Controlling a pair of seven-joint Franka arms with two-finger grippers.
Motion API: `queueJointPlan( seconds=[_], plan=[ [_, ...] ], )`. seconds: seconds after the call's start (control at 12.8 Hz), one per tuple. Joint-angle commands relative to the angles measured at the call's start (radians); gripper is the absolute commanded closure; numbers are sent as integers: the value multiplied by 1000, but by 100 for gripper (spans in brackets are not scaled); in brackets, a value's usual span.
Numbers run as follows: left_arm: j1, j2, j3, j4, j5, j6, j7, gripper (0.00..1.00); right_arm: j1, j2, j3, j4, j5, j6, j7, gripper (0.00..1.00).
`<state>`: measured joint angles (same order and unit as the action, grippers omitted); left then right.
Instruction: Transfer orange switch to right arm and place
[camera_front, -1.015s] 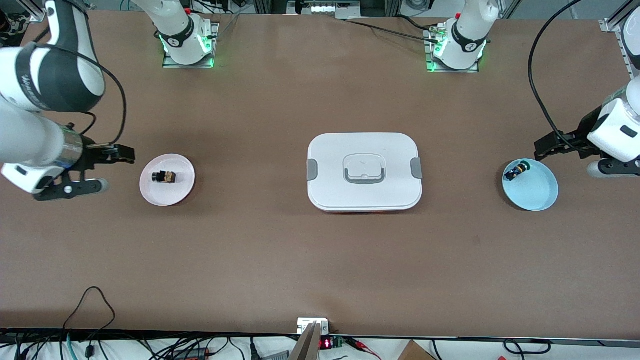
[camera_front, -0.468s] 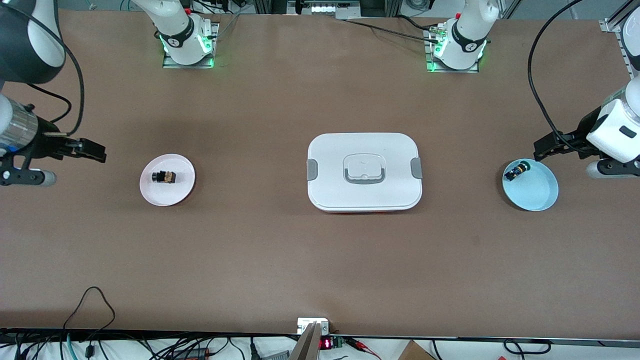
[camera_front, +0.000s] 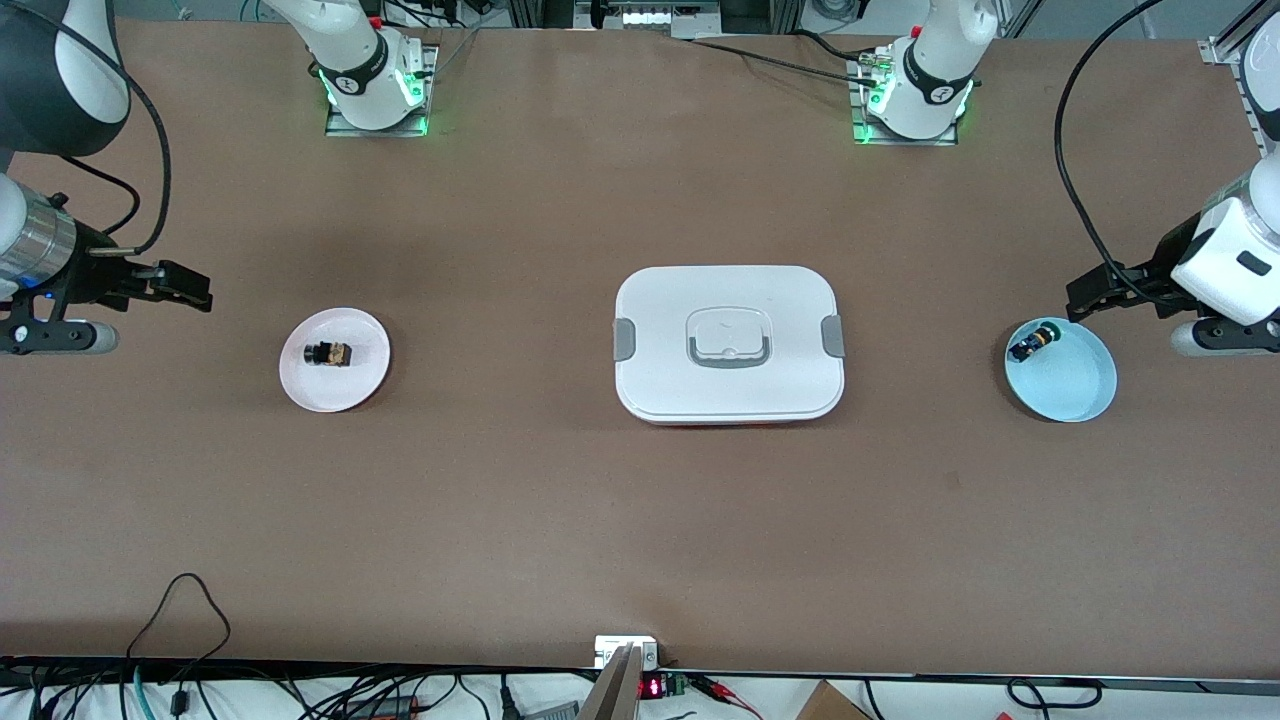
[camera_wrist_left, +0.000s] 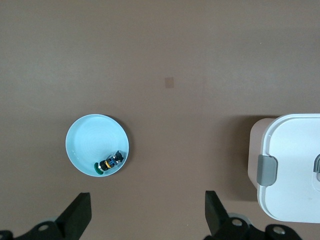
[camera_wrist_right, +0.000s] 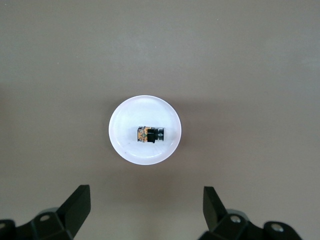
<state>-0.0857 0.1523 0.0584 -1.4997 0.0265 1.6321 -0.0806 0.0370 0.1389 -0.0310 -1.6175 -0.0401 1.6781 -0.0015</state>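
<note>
The brown table (camera_front: 560, 520) was matte and largely bare, with a faint square mark on it that showed in the left wrist view. Along its edge nearest the front camera ran a tangle of black cables (camera_front: 180, 600) and a small box with a red lit display (camera_front: 650, 688). At the top of the front view the two arm bases (camera_front: 372, 90) stood on metal plates, glowing green.

The orange switch (camera_front: 328, 353) lay on its side in the middle of a small white plate (camera_front: 360, 385) toward the right arm's end of the table; in the right wrist view it (camera_wrist_right: 150, 134) showed its orange end and black body clearly. The right gripper (camera_front: 185, 287) hung over bare table just beside that plate, its fingers (camera_wrist_right: 75, 205) spread wide with nothing between them.

A white lidded box (camera_front: 728, 343) with grey clips and a recessed handle sat mid-table. Toward the left arm's end, a pale blue bowl (camera_front: 1075, 390) held a black-and-blue part with a green cap (camera_front: 1032, 343) against its rim. The left gripper (camera_front: 1100, 295) hovered over the table at the bowl's edge, fingers (camera_wrist_left: 76, 220) likewise splayed and empty.
</note>
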Motion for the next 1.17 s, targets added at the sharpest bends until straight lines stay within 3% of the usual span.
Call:
queueJointPlan(
  seconds=[0.0,1.09],
  plan=[
    [-3,15,-2,36,10,-23,-2,0,-19,-94,2,-113,23,39,-8,0],
    [-2,13,-3,36,-5,-24,-5,0,-19,-114,6,-35,19,-41,-23,0]
  ],
)
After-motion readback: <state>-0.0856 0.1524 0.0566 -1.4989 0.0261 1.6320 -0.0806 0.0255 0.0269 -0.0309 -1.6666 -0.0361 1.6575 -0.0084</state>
